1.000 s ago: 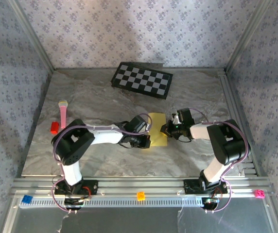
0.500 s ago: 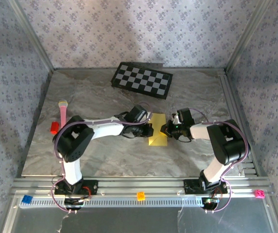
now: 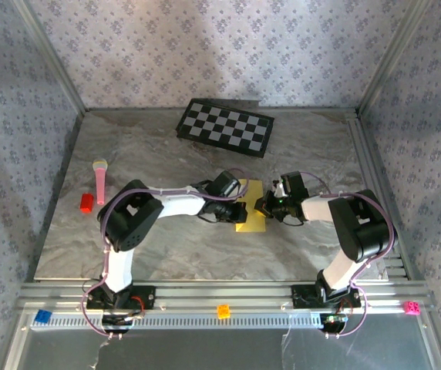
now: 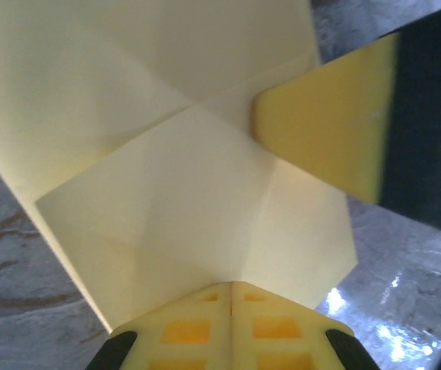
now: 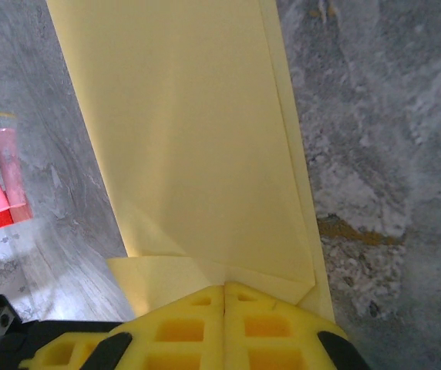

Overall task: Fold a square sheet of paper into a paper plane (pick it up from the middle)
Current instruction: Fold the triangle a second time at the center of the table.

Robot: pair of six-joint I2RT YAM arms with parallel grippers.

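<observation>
Between the two grippers, near the middle of the worktop (image 3: 166, 247), lies the sheet of paper (image 3: 251, 219), folded to a narrow strip that runs near to far. Its long edges are straight. In the right wrist view a small flap is turned over at the near end, and in the left wrist view several creases meet near the centre.

The left gripper (image 4: 232, 291) has its fingers clenched together on a corner of the paper. The right gripper (image 5: 224, 289) is likewise clenched on the strip's right edge, and one of its yellow pads (image 4: 321, 131) lies against the paper from the right. Open worktop surrounds the paper on the near side and to the far right.

The paper is thin, matt and pale yellow, and the fingers are ribbed yellow plastic. A black-and-white checkerboard (image 3: 225, 128) lies well apart at the far side, tilted. Far to the left lie a pink stick with a pale cap (image 3: 99, 181) and, near it, a red block (image 3: 86, 203).

Grey marbled sheeting covers the worktop. Patterned grey walls (image 3: 205, 46) close it in on three sides. An aluminium rail (image 3: 282, 297) along the near edge carries a blue block (image 3: 43, 315), an orange block (image 3: 223, 311) and a pink block (image 3: 412, 307).
</observation>
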